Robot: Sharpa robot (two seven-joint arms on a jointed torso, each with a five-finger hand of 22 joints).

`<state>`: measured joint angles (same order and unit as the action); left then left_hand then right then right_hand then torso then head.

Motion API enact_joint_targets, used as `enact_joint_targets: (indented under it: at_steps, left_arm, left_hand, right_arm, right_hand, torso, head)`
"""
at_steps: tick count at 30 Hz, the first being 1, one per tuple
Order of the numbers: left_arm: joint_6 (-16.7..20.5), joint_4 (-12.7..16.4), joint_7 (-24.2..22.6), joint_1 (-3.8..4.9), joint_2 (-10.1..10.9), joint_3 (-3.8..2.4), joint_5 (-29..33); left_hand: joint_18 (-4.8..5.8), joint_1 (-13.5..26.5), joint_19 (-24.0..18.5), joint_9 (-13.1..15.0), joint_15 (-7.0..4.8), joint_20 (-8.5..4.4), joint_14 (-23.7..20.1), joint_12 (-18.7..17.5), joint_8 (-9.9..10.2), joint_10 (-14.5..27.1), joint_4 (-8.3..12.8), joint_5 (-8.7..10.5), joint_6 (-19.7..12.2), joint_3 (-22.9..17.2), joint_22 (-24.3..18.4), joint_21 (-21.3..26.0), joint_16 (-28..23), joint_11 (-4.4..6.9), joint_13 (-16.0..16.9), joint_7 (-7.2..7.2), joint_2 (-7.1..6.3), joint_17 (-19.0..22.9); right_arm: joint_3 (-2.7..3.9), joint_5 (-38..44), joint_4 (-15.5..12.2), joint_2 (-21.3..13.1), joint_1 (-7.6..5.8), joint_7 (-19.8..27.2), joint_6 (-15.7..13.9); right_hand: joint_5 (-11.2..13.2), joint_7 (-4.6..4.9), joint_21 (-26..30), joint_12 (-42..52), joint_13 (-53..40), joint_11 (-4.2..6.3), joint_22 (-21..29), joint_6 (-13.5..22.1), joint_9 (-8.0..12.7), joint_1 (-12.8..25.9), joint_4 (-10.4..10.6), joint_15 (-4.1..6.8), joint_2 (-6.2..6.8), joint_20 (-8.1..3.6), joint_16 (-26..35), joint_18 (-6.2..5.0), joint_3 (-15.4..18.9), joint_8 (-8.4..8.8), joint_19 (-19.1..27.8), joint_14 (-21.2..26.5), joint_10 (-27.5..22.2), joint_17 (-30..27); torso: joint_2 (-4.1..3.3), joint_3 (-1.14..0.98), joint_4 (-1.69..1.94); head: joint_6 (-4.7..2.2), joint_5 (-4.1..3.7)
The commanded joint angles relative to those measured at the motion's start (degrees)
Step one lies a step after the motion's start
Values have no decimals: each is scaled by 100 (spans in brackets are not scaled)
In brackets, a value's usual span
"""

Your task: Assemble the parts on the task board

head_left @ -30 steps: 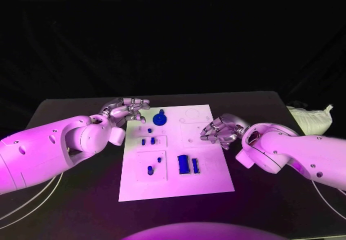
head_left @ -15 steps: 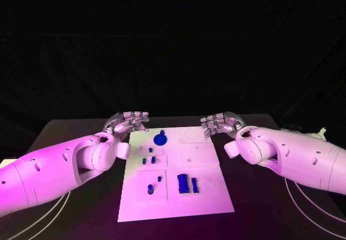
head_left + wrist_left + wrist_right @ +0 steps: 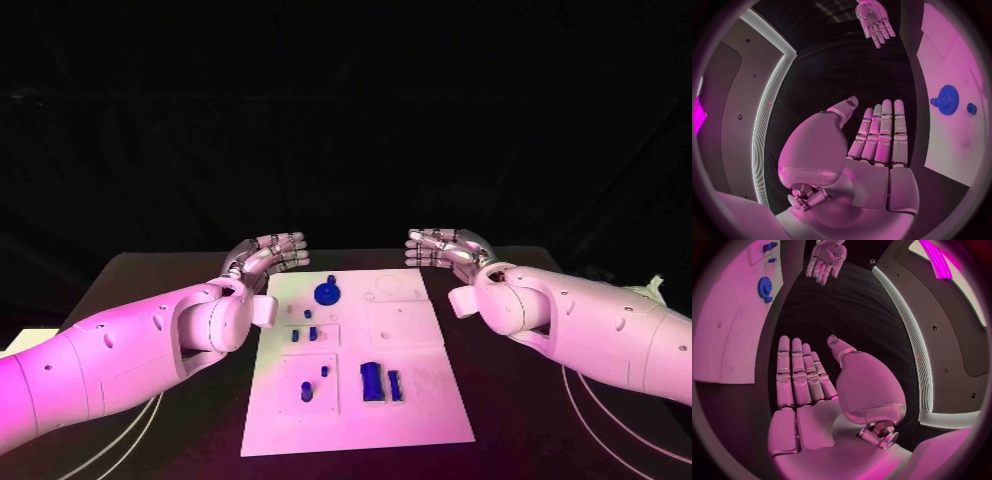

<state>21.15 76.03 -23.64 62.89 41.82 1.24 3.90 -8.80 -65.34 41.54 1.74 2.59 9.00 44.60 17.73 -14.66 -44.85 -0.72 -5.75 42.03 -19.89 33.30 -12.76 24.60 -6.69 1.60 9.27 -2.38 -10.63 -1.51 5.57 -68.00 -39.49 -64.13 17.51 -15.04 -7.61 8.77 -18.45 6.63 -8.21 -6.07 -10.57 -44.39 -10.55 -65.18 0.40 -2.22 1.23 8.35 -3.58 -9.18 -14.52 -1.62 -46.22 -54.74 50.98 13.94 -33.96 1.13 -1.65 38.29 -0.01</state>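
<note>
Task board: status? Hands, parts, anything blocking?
Left hand and right hand open, flanking the far end of the task board. Blue gear and small parts on board, untouched. Nothing blocking.

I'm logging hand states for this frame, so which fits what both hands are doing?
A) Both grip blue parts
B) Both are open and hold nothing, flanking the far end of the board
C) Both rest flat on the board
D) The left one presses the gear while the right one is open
B: the left hand and right hand have fingers extended and hold nothing, off either side of the task board; the blue gear lies untouched.
</note>
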Motion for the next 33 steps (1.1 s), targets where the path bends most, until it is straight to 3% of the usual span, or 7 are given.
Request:
enact_joint_targets:
  at_steps: [1, 2, 10, 11, 15, 16, 33]
  left_arm:
    - [268, 151, -90, -26, 17, -19, -57]
    - [358, 206, -113, -37, 28, -24, -71]
    - [1516, 915, -413, -178, 183, -84, -261]
    - [1582, 955, -430, -186, 192, -87, -272]
    - [2004, 1214, -540, -238, 248, -109, -342]
    - [2115, 1282, -568, -251, 263, -115, -360]
    - [2296, 1393, -615, -273, 287, -124, -390]
  left_hand:
    - [271, 2149, -1367, -174, -259, -297, -1467, -582, 482, 1476, 72, 575, -1386, 654, -1095, 418, -810, 222, -160, -306, 238, 350]
    - [270, 2268, -1442, -174, -259, -314, -1549, -614, 509, 1558, 72, 575, -1461, 692, -1156, 441, -854, 235, -160, -322, 238, 369]
    - [411, 3493, -2223, -174, -259, -482, -2388, -947, 785, 2398, 72, 575, -2250, 1062, -1780, 682, -1316, 669, -160, -496, 238, 567]
    - [412, 3575, -2275, -174, -259, -493, -2444, -970, 804, 2454, 72, 575, -2302, 1087, -1823, 695, -1346, 669, -160, -507, 238, 581]
    - [475, 3986, -2534, -174, -259, -900, -2723, -1079, 896, 2738, 72, 575, -2563, 1213, -2032, 780, -1501, 669, -160, -927, 238, 649]
    - [475, 4151, -2641, -174, -259, -900, -2836, -1125, 931, 2850, 72, 575, -2664, 1265, -2116, 811, -1563, 669, -160, -927, 238, 1063]
    - [880, 5355, -3406, -174, -259, -900, -3659, -1773, 1466, 3678, 72, 575, -3441, 1989, -2731, 1276, -2018, 669, -160, -927, 238, 1063]
  right_arm:
    - [16, -32, -176, -30, 34, 119, -282]
    - [20, -50, -245, -47, 47, 157, -372]
    - [83, -296, -1189, -276, 216, 676, -1600]
    - [88, -313, -1256, -292, 228, 712, -1686]
    - [118, -429, -1702, -401, 308, 957, -2266]
    - [126, -463, -1834, -433, 332, 1029, -2437]
    - [151, -557, -2195, -520, 397, 1228, -2908]
  right_hand:
    - [243, -280, 588, -211, 262, 194, 337, 1416, 336, 2078, -40, 222, -123, -266, 358, 306, 463, 162, 1474, 1745, -1626, -445]
    - [265, -303, 640, -230, 285, 607, 367, 1541, 366, 2261, -40, 222, -123, -289, 358, 332, 502, 162, 1604, 1900, -1770, -484]
    - [761, -469, 982, -663, 821, 607, 564, 2370, 563, 3474, -40, 222, -123, -835, 358, 456, 772, 162, 2466, 2920, -2715, -744]
    - [761, -877, 1007, -663, 821, 607, 577, 2426, 576, 3555, -40, 222, -123, -835, 358, 457, 790, 162, 2523, 2990, -2782, -762]
    - [761, -877, 1122, -663, 821, 607, 643, 2705, 643, 3967, -40, 222, -123, -835, 358, 495, 882, 162, 2813, 3335, -3106, -850]
    - [761, -877, 1170, -663, 821, 607, 1057, 2818, 1055, 4137, -40, 222, -123, -835, 358, 918, 922, 162, 2937, 3479, -3245, -886]
    - [761, -877, 1845, -663, 821, 607, 1057, 3626, 1055, 5320, -40, 222, -123, -835, 358, 918, 1452, 162, 3776, 4474, -4167, -1394]
  torso:
    - [93, -37, 57]
    - [125, -50, 76]
    - [278, -113, 165]
    - [278, -113, 165]
    - [278, -113, 165]
    - [278, -113, 165]
    - [278, -113, 165]
  head:
    - [-126, -3]
    - [-172, -3]
    - [-391, 1]
    - [-392, 1]
    - [-392, 1]
    - [-392, 1]
    - [-392, 1]
